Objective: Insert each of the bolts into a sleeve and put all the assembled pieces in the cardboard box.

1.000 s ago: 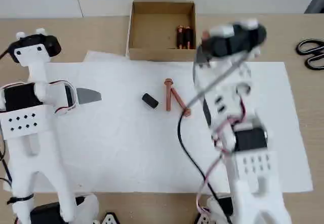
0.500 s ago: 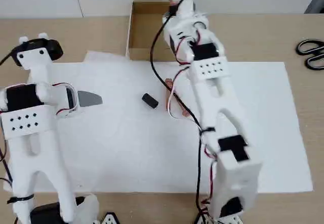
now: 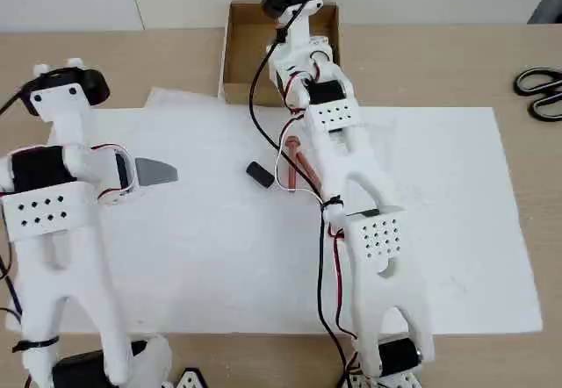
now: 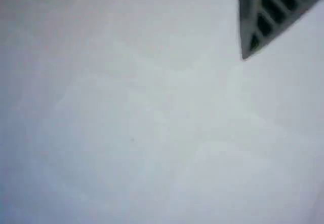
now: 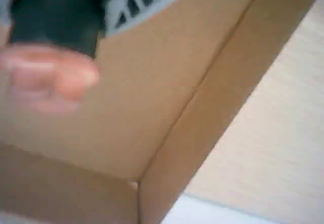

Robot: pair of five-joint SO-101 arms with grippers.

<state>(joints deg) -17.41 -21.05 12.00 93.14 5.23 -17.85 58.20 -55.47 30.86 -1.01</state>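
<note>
My right arm stretches across the white sheet [image 3: 211,265] and over the cardboard box [image 3: 239,54]. Above the box's brown floor [image 5: 167,97], my right gripper [image 5: 96,24] is shut on a black sleeve [image 5: 55,16] with a copper bolt [image 5: 50,77] sticking out of it. On the sheet lie a loose black sleeve [image 3: 259,175] and two copper bolts [image 3: 291,160], which are partly hidden by the arm. My left gripper [image 3: 156,170] hangs over the sheet at the left, well away from the parts, and its grey tip [image 4: 268,16] is above bare sheet.
Black scissors [image 3: 540,89] lie on the wooden table at the far right. The right arm's cable [image 3: 303,173] loops down over the sheet beside the bolts. The near half of the sheet is bare.
My right arm has swung left from beside the box and stretched out over it, now covering the pieces inside. The left arm has stayed put.
</note>
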